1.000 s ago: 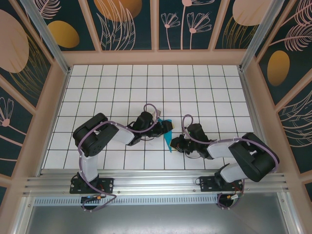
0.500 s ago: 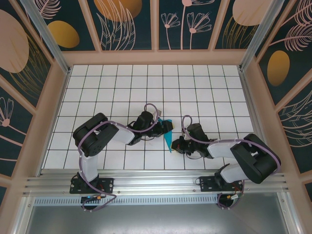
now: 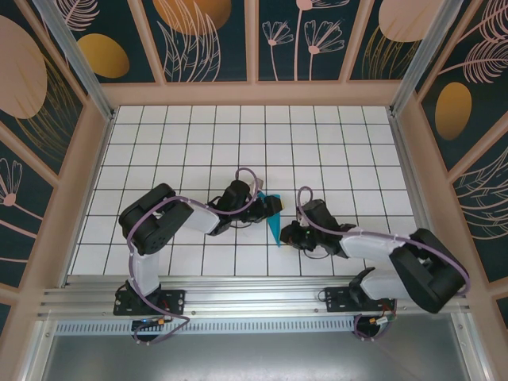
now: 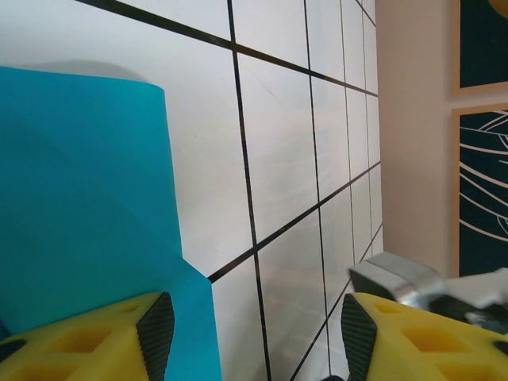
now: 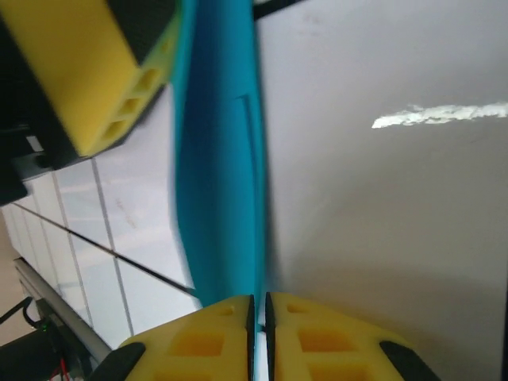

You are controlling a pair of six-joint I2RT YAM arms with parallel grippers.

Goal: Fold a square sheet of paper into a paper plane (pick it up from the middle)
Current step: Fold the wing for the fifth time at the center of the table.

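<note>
The folded paper (image 3: 275,225) lies mid-worktop, toward the near edge. The right gripper (image 5: 259,317) stands at its thin edge, nearly closed. The left gripper (image 4: 250,327) stands half open, holding nothing. The paper looks light, floppy and easily creased, so a folded edge is the best place to grip.

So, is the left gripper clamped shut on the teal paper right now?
No, the left gripper stands wide open, one finger over the teal paper, the other over bare tile.
</note>
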